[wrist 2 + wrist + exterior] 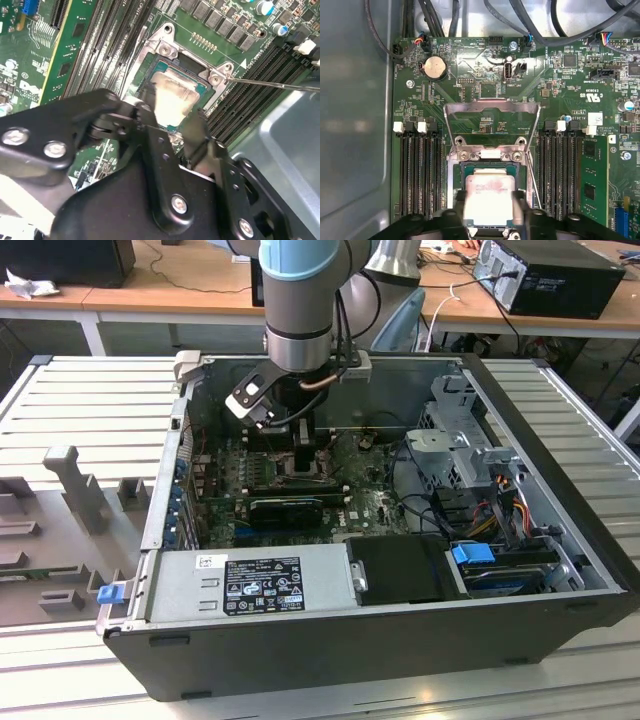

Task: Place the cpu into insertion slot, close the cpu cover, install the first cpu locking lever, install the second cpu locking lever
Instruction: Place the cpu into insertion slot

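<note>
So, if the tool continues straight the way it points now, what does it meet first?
Most likely the cpu, directly ahead of the tool, at the insertion slot. The cpu cover stands open, out of that line. Whether the cpu is fully seated is unclear.

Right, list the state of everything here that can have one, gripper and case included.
gripper: shut on the cpu's two sides.
cpu: held at the insertion slot; cannot tell if it is fully seated.
insertion slot: uncovered, with the cpu over it.
cpu cover: open, swung back on its hinge.
locking lever: unlatched, sticking out sideways.
computer case: side open.
</note>
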`<act>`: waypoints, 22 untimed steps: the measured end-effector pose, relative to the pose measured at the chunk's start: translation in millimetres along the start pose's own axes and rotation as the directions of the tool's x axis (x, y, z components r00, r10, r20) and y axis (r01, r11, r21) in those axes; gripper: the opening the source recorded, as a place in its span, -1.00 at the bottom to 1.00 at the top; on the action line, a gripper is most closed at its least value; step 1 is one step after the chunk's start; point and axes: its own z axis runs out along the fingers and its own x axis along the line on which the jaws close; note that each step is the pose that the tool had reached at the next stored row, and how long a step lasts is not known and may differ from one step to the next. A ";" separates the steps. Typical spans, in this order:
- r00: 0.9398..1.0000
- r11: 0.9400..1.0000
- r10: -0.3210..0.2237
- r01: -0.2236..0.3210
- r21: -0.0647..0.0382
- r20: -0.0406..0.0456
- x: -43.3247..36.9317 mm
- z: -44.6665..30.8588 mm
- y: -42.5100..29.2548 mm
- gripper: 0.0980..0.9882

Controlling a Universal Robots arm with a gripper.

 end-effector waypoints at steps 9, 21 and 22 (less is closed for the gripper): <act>1.000 1.000 0.000 0.000 0.000 0.001 0.0 -3.3 0.1 -0.98; 1.000 1.000 0.000 0.000 0.000 0.001 0.3 -10.8 0.5 -0.98; 1.000 1.000 0.000 0.000 0.000 0.001 0.3 -12.3 0.6 -0.98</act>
